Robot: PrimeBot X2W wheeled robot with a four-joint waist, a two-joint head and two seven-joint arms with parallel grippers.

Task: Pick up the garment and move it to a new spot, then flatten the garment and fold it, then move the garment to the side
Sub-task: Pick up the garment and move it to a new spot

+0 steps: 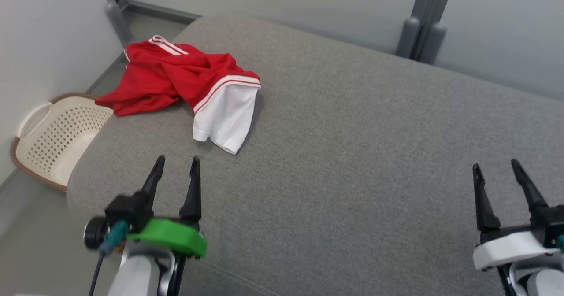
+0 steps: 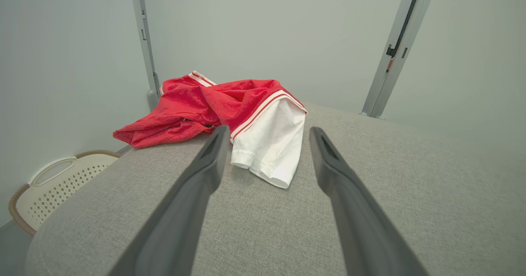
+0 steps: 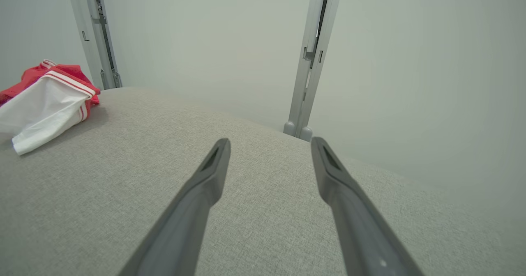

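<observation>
- The garment (image 1: 176,75), a red shirt with white trim, lies crumpled in a heap at the far left corner of the grey cushion (image 1: 352,155), close to its left edge.
- Its red bulk runs roughly left to right across that corner. One white sleeve (image 1: 224,115) hangs off the right end and points back toward the robot.
- A pale basket (image 1: 57,137) stands on the floor below the cushion's left edge, just beside the red end of the heap.
- The left tool (image 1: 178,159) hovers near the sleeve's hem without touching it. Its two fingers are apart and aim up the head view, with nothing between them.
- In the left wrist view the sleeve sits straight ahead in the gap between the fingers, so the garment lies forward and slightly to the left of this tool.
- The right tool (image 1: 494,164) is well apart from the garment, over bare cushion on the right side. Its fingers are also spread and hold nothing.
- Judging by this layout, the left arm is plainly the nearer one for the pick-up, and a short forward reach would probably meet the sleeve first.
- The wide bare stretch to the right looks like the likely new spot.
</observation>
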